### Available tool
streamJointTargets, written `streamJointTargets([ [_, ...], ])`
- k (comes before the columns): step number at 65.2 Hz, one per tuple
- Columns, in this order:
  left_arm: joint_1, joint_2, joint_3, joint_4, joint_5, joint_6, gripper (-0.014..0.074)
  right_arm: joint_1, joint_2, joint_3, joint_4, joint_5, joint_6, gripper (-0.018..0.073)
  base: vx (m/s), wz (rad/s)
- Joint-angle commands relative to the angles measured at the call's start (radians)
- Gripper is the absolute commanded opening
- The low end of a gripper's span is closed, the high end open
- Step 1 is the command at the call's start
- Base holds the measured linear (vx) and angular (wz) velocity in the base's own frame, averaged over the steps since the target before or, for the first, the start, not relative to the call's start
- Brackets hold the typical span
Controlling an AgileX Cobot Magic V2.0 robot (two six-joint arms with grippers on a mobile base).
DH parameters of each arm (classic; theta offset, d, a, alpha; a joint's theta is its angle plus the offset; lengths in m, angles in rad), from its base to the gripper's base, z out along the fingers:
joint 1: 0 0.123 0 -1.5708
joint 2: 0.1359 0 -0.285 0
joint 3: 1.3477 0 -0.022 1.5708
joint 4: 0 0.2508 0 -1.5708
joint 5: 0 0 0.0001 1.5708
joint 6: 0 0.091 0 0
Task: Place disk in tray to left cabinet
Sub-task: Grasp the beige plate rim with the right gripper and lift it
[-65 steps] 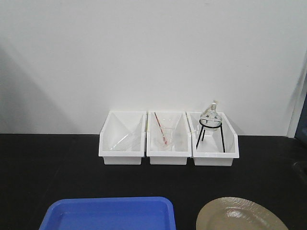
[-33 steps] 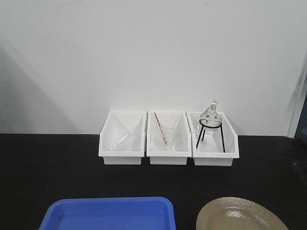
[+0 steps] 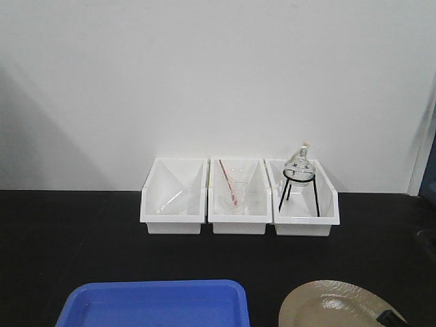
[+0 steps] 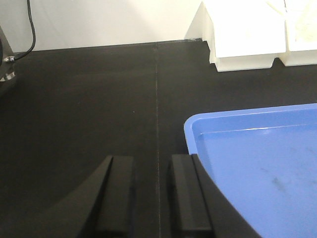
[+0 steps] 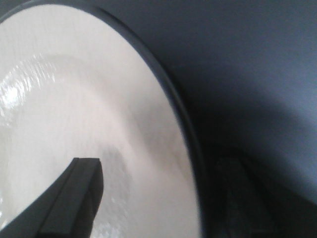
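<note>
The tan disk (image 3: 334, 305) with its thin black rim lies on the black bench at the bottom right of the front view. Left of it sits the blue tray (image 3: 153, 303), with nothing in it. My right gripper (image 5: 158, 198) is open astride the disk's (image 5: 74, 99) right rim: one finger is over the plate and the other is outside, over the bench. Its tip (image 3: 388, 317) shows at the disk's edge. My left gripper (image 4: 151, 198) is open and holds nothing, high over the bench beside the tray's (image 4: 190, 130) left corner. The left cabinet is out of view.
Three white bins (image 3: 174, 211) stand in a row against the white wall behind the tray and disk. The right one holds a glass flask on a black tripod (image 3: 299, 174). A black cable (image 4: 32, 29) hangs at the far left in the left wrist view.
A black fingertip of my right gripper has come into the front view at the disk's lower right edge. The tray, disk and bins have not moved.
</note>
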Motion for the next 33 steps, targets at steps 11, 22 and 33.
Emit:
streamJointTargets([
  [11, -0.003, 0.007, -0.033, -0.003, -0.078, -0.004, 0.0328, -0.001, 0.023, -0.087, -0.002, 0.026, -0.021, 0.0426, 0.00, 0.00],
  [22, -0.003, 0.007, -0.033, -0.003, -0.078, -0.004, 0.0328, -0.002, 0.037, -0.087, -0.002, 0.067, -0.077, 0.0151, 0.00, 0.00],
  [33, -0.003, 0.007, -0.033, -0.003, -0.078, -0.004, 0.0328, -0.002, 0.002, -0.087, -0.002, 0.067, -0.099, -0.0015, 0.00, 0.00],
])
